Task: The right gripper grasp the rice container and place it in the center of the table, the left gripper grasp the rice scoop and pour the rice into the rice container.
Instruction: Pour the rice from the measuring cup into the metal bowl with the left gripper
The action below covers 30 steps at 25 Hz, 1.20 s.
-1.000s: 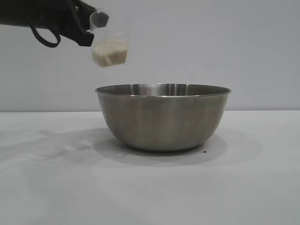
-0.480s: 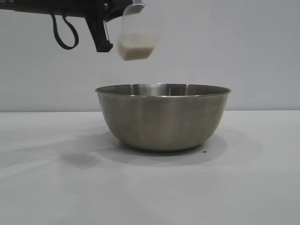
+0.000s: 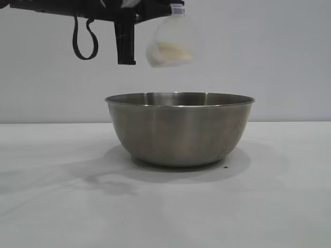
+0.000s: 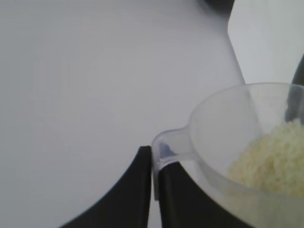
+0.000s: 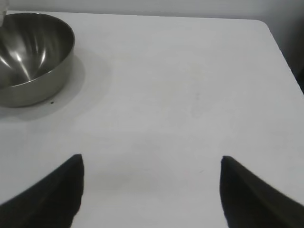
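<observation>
The rice container [image 3: 180, 129], a big steel bowl, stands on the white table [image 3: 269, 206]. No rice shows in the part of its inside seen in the right wrist view [image 5: 28, 52]. High above its left half hangs the rice scoop [image 3: 170, 46], tilted, with pale rice [image 3: 173, 50] inside. My left gripper [image 3: 173, 6] reaches in from the upper left and is shut on the scoop's handle. The left wrist view shows the black fingertips [image 4: 145, 164] pinching the handle of the scoop [image 4: 223, 123], with rice [image 4: 273, 159] heaped in it. My right gripper [image 5: 151, 161] hovers open over bare table, well away from the bowl.
A black cable loop [image 3: 85, 41] and a black bracket [image 3: 125, 44] hang under the left arm. The table's rounded corner [image 5: 263, 23] and side edge lie on the side away from the bowl in the right wrist view. A tiny dark speck [image 3: 225, 167] lies by the bowl's base.
My left gripper has carried the scoop to the right, from beside the bowl's left rim to over its left half, and slightly higher. The scoop has tilted further. The bowl has stayed put.
</observation>
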Motion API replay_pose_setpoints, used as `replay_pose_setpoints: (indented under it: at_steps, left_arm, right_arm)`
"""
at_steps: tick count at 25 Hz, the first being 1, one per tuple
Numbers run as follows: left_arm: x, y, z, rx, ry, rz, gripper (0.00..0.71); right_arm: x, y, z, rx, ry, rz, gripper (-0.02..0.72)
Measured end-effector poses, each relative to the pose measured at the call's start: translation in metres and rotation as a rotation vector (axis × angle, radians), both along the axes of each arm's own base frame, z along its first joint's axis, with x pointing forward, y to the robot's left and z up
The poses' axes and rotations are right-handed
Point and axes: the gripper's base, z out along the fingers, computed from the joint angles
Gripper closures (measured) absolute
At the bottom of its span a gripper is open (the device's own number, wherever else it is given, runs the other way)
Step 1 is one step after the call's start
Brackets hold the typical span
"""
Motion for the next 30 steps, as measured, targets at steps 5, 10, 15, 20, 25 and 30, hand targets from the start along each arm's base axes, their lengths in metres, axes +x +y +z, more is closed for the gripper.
replay_pose_setpoints:
  at_steps: [5,10,15,20,25,30]
  left_arm:
    - [-0.0003,-0.0002,-0.0020,0.089,-0.113,-0.004,0.710]
    - [-0.0003,-0.0002,-0.0020,0.159,-0.235,-0.005,0.710]
    - [-0.0003,-0.0002,-0.0020,0.232,-0.363,-0.005,0.710]
    - [-0.0003,-0.0002,-0.0020,0.291,-0.467,-0.005,0.710]
    - [-0.0003,-0.0002,-0.0020,0.357,-0.584,-0.005,0.710]
    - [-0.0007,-0.0004,-0.0020,0.367,-0.605,-0.011,0.710]
  right_arm:
    - [0.0000,0.0000,0.0000,0.000,0.000,0.000,0.199]
    - [0.0000,0.0000,0.0000,0.000,0.000,0.000,0.199]
    - [0.0000,0.0000,0.0000,0.000,0.000,0.000,0.199]
    - [0.0000,0.0000,0.0000,0.000,0.000,0.000,0.199]
    - [0.0000,0.0000,0.0000,0.000,0.000,0.000,0.199]
    - [0.0000,0.0000,0.0000,0.000,0.000,0.000,0.199]
